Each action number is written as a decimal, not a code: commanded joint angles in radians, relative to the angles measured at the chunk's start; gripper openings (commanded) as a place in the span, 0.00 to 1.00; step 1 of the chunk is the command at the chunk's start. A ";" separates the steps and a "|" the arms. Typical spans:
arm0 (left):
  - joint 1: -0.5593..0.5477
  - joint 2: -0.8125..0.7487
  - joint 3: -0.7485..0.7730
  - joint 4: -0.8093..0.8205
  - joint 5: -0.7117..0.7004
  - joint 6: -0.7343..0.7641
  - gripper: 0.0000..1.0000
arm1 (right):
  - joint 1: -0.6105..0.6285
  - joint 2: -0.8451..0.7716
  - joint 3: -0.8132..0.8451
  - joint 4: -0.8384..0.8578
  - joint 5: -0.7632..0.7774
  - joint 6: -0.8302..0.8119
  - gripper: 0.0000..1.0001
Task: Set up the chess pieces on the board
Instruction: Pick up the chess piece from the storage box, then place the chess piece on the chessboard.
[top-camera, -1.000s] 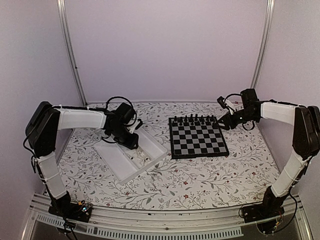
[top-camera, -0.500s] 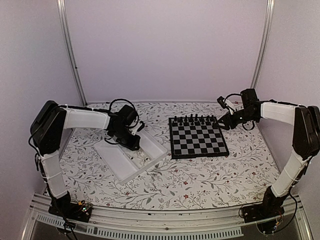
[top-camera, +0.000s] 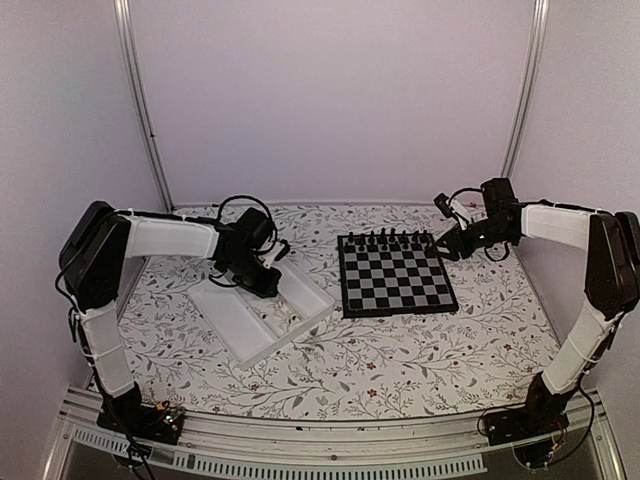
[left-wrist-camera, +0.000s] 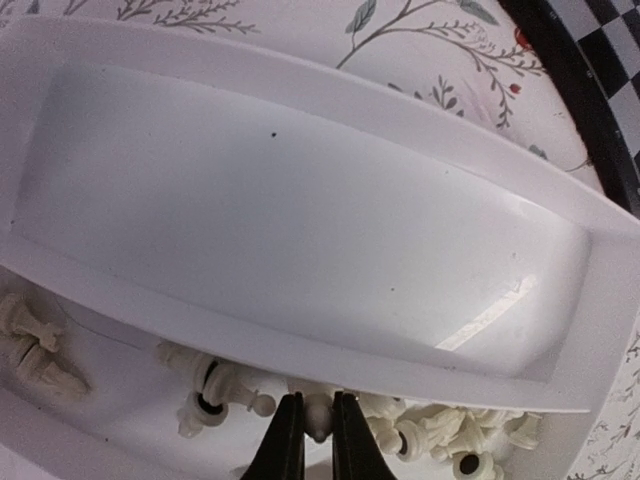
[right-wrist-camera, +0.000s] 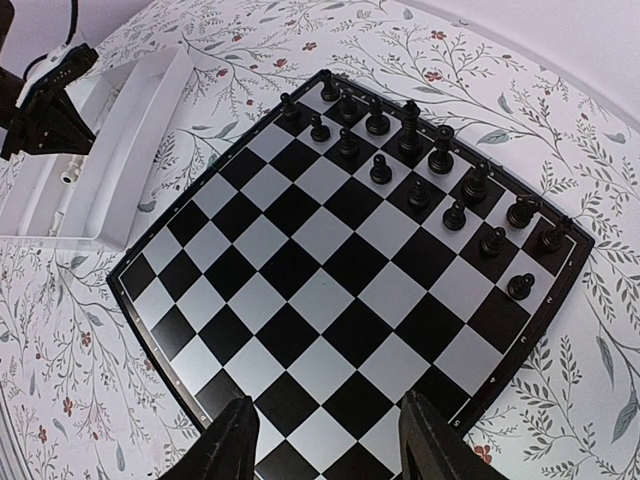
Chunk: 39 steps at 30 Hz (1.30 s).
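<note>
White chessmen (left-wrist-camera: 430, 432) heaped in tray (left-wrist-camera: 300, 200) trough, none on board (right-wrist-camera: 300, 290) yet. Tiny, light, hard, slick plastic, prob. squirts out easily; pinch at waist. L claw (left-wrist-camera: 311, 440) nipped tight on white chessman (left-wrist-camera: 318, 410). R claw (right-wrist-camera: 330, 450) wide, empty, hovering over board.

Robot lab test cell: plain white enclosure walls (top-camera: 330, 100), aluminium frame posts (top-camera: 142, 100), floral-cloth table (top-camera: 400, 360), slotted mounting rail (top-camera: 330, 445).

Chess pieces (left-wrist-camera: 430, 432) white and black, tray (left-wrist-camera: 300, 200) white — board (right-wrist-camera: 330, 290) black-and-grey checks, table (right-wrist-camera: 60, 380) floral.
</note>
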 joint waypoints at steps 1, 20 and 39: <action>0.003 -0.095 0.000 -0.028 -0.042 0.009 0.05 | 0.001 -0.002 -0.010 0.015 -0.009 0.005 0.52; -0.248 0.092 0.500 -0.109 -0.044 0.082 0.03 | -0.209 -0.147 -0.027 0.102 0.293 0.112 0.52; -0.404 0.509 0.894 -0.176 0.024 0.140 0.03 | -0.227 -0.102 -0.054 0.097 0.143 0.093 0.53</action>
